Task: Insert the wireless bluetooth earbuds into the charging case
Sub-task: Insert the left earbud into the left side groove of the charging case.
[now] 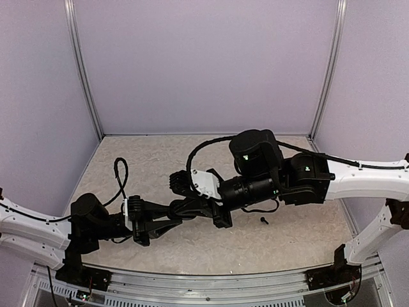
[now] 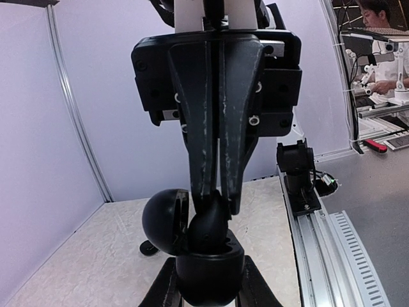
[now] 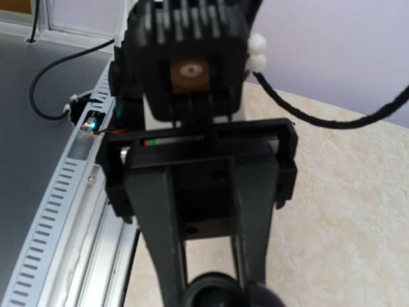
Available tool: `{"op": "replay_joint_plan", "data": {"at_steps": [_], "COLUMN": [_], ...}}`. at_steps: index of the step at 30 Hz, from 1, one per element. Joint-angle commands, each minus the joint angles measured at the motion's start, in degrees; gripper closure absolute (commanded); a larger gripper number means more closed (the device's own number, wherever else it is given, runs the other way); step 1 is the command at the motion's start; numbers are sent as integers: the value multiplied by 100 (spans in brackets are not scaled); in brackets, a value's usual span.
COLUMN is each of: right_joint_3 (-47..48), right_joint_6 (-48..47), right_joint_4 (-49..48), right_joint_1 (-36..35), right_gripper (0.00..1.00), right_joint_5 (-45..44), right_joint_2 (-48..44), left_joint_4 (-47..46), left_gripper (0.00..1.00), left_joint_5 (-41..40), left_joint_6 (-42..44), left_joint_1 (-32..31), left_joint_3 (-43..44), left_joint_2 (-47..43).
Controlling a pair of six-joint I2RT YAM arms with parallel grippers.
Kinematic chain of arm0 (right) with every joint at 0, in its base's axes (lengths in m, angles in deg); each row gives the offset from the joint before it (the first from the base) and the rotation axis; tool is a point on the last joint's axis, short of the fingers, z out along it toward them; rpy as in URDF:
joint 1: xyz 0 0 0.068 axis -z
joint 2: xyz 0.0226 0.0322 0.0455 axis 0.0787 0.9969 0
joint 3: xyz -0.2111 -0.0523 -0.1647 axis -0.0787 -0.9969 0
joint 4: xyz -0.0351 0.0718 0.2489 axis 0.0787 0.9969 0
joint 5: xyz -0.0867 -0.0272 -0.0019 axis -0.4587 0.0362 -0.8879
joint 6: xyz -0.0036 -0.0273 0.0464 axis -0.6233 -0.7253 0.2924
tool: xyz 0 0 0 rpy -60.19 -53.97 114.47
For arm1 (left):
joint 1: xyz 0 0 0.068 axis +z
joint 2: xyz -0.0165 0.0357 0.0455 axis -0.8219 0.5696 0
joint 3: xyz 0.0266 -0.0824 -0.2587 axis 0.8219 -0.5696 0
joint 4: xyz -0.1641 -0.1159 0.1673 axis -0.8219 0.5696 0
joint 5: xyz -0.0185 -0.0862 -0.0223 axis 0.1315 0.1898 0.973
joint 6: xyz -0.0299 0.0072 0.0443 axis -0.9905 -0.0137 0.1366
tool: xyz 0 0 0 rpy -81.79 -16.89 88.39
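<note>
Likely step: seating first bud. Small glossy black rounded charging case, domed lid open, clamped in left gripper. At case, right gripper: jaws pressed together, tips at case mouth; bud between them, cannot tell. Tiny black stemmed earbud on beige table well below case. Next: fine pinch on it, case steady.

I've got both arms meeting mid-way across the beige speckled worktop, nearer its front edge. The small glossy black pebble-shaped charging case sits in the left gripper, lid swung aside. The right gripper rests directly on top of the case. One tiny black stemmed earbud lies on the worktop to their right, apart.
</note>
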State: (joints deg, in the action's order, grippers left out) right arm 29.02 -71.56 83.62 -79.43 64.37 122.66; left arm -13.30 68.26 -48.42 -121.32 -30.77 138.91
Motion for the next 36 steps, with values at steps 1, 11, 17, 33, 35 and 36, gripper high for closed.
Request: {"op": "replay_joint_plan", "data": {"at_steps": [1, 11, 17, 33, 35, 36], "right_joint_3": [164, 67, 51, 101, 104, 101], "right_joint_6": [-135, -215, -200, 10, 33, 29], "right_joint_4": [86, 164, 209, 148, 148, 148], "right_joint_1": [-69, -69, -72, -71, -72, -68], "right_gripper": [100, 100, 100, 78, 76, 76], "right_joint_5": [-142, -51, -285, -687, -714, -714], "right_joint_2": [115, 211, 293, 75, 51, 36], "left_joint_4": [-274, -291, -224, -309, -312, -322], "left_gripper": [99, 99, 99, 99, 99, 99], "left_joint_5": [78, 193, 210, 159, 153, 156], "left_joint_6": [-41, -35, -7, -86, -86, -86], "left_joint_1": [-33, -60, -99, 34, 38, 39], "left_joint_3": [121, 121, 166, 91, 95, 95], "left_joint_2": [-2, -41, -55, -119, -96, -91]}}
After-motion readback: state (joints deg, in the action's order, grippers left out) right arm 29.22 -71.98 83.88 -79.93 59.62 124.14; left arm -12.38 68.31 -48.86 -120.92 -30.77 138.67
